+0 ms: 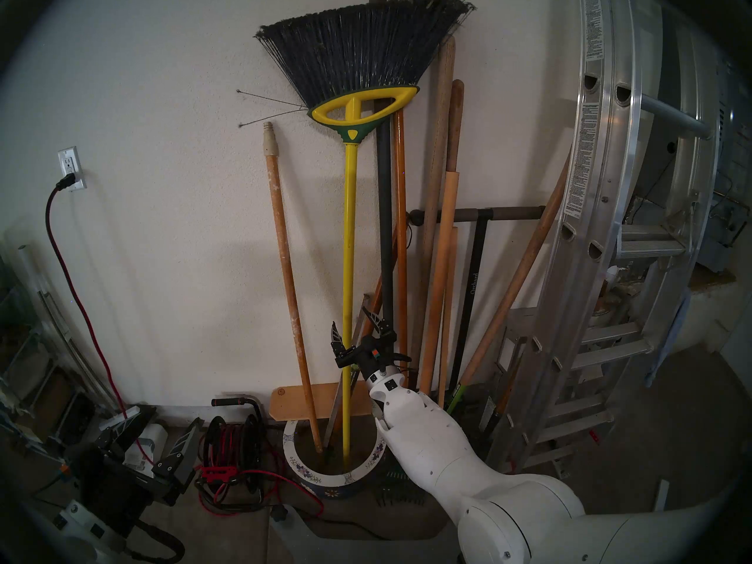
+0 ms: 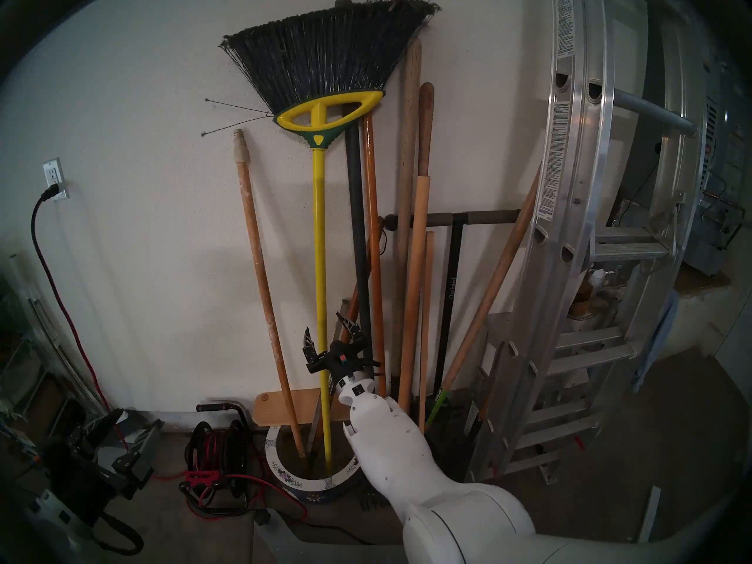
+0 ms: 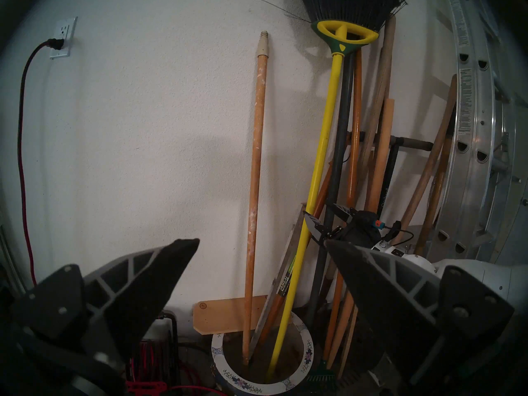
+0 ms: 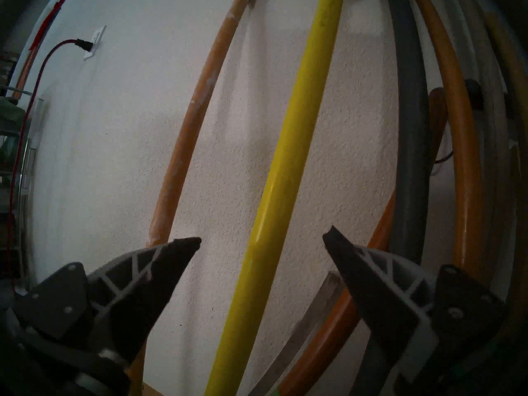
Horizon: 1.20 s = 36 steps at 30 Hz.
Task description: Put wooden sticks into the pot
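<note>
broom (image 1: 349, 241): glossy yellow handle | pole (image 1: 287, 266): paint-speckled wood | wall (image 1: 162, 184): rough

We see the broom (image 1: 349, 290) and speckled pole (image 1: 285, 274) standing in the pot (image 1: 325, 475), pole leftmost; cord reel (image 1: 232, 449) left of it, ladder (image 1: 602, 225) far right.

A textured white wall (image 1: 162, 103) carries an outlet (image 1: 71, 168) with a red cord (image 1: 67, 266) plugged in. Right of the outlet leans an aluminium ladder (image 1: 610, 184). Far to its left, a cord reel (image 1: 234, 441) sits on the dim floor (image 1: 691, 408).
</note>
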### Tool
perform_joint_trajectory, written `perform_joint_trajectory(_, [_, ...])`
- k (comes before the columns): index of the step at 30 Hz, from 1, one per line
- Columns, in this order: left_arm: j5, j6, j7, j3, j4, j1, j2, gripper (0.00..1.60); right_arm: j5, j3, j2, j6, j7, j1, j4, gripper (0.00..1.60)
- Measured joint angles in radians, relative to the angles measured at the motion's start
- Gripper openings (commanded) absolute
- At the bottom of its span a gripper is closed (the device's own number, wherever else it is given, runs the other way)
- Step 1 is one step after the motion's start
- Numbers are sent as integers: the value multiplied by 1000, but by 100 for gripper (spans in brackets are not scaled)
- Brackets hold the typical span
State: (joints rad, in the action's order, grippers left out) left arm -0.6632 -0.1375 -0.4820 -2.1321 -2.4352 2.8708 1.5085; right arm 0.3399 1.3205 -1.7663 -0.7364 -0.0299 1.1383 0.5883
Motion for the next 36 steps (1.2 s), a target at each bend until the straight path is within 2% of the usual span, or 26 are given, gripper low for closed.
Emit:
perform_joint_trajectory(9, [2,2,-4,-1,0,-1,4,160,-4,-40,38,-32,-27,53,107,160])
perform_joint_trajectory(23, [4,6,-10,-3,0,-5,10,160,-41,-88,109,-55,-92,164,335,160])
perform_joint_trajectory(28, [5,7,-12,-3,0,-6,12,160,-47,-87,131,-51,-116,209,411,160])
perform_joint_trajectory(36, [7,10,-15,-4,0,-8,15,160,-48,-42,170,-2,-150,294,543,160])
